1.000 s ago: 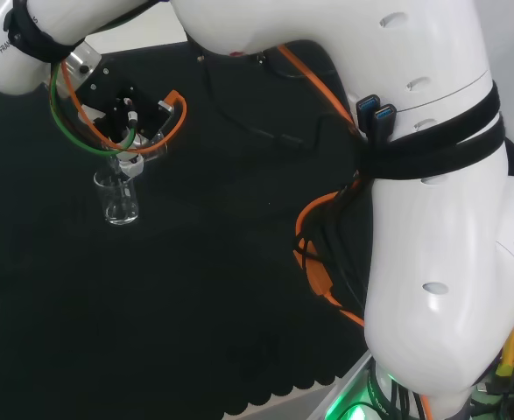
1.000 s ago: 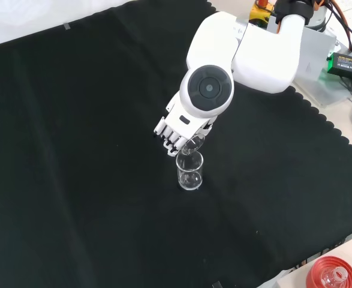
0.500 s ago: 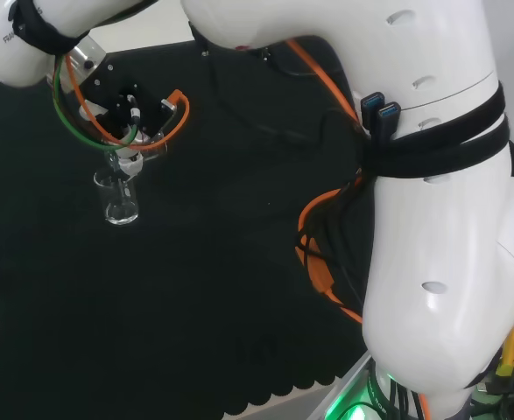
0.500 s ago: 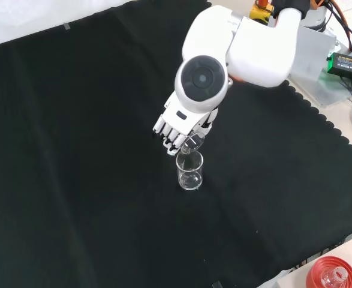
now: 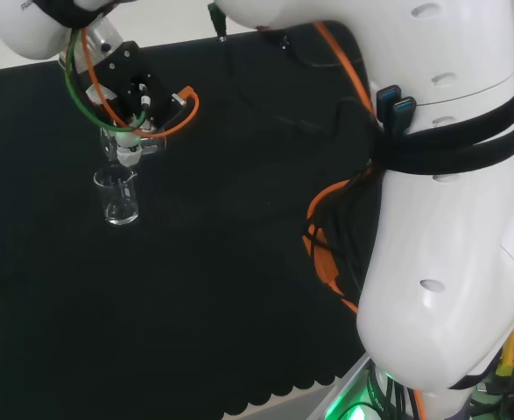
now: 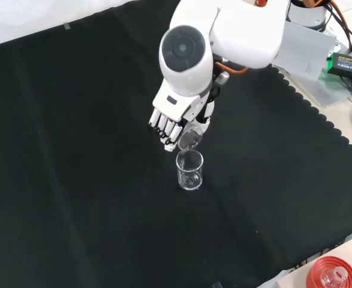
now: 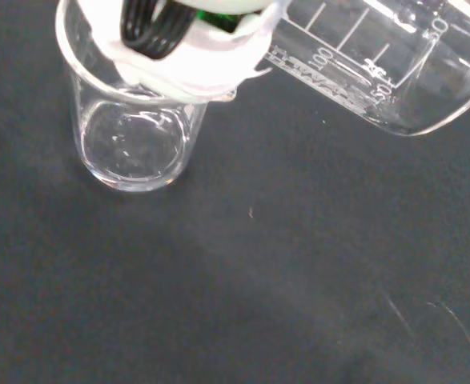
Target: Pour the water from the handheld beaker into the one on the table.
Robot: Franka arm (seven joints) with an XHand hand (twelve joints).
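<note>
Above the black-clothed bench [image 6: 74,180], the black and white hand [image 6: 174,122] curls round a small clear graduated glass beaker [image 6: 190,140], light, slippery, breakable, best gripped mid-wall, tilted at twelve o'clock over the upright clear glass beaker [image 6: 189,171].

In the front view the arm [image 6: 223,30] reaches down from the top, its round grey-capped link [image 6: 184,48] just above the hand [image 6: 174,117], whose fingers [image 6: 164,126] curl downward, apparently closed round something, while the wrist view shows a blurred white fingertip [image 7: 194,56].
</note>
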